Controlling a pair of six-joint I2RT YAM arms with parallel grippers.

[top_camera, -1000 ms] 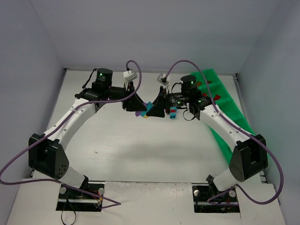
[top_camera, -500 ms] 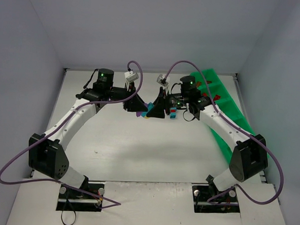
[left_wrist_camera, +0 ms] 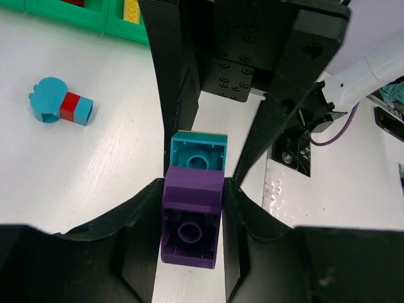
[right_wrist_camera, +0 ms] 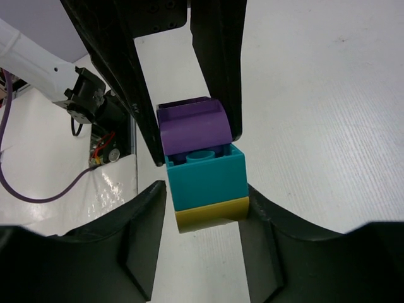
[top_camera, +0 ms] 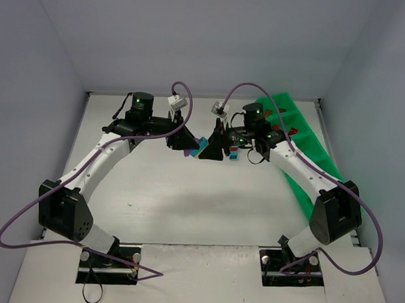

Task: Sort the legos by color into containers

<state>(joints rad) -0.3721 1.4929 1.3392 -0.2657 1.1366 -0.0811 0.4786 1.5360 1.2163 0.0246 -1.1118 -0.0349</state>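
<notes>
**Both grippers around one three-brick stack**

The left gripper (left_wrist_camera: 191,197) is clenched on a purple brick (left_wrist_camera: 189,221), with a finger pressed to each side wall. Facing it from the right, the right gripper (right_wrist_camera: 203,189) is closing on a teal brick (right_wrist_camera: 207,173). A yellow brick (right_wrist_camera: 211,213) is stuck to the teal one on the face away from the purple one, and the right gripper's fingers flank both.

The purple and teal bricks touch, with the teal one's hollow underside turned to the purple one. In the right wrist view the tube inside the teal brick shows under the purple edge, and the purple brick sits a little tilted. Whether the two are fully seated cannot be told.

The stack hangs between the two sets of fingertips over the white table (top_camera: 187,211), at the far middle of the scene.

Just right of the right gripper, a teal-and-red piece (left_wrist_camera: 60,107) lies on the table. It is a round teal part, a red block and a teal block joined in a row.

Farther right, the green tray (top_camera: 303,132) runs along the right side from far to near, and the right arm crosses over it. At the edge of the left wrist view, one of its compartments holds a yellow lego (left_wrist_camera: 130,9). The compartment next to it holds a red lego (left_wrist_camera: 81,2).
</notes>
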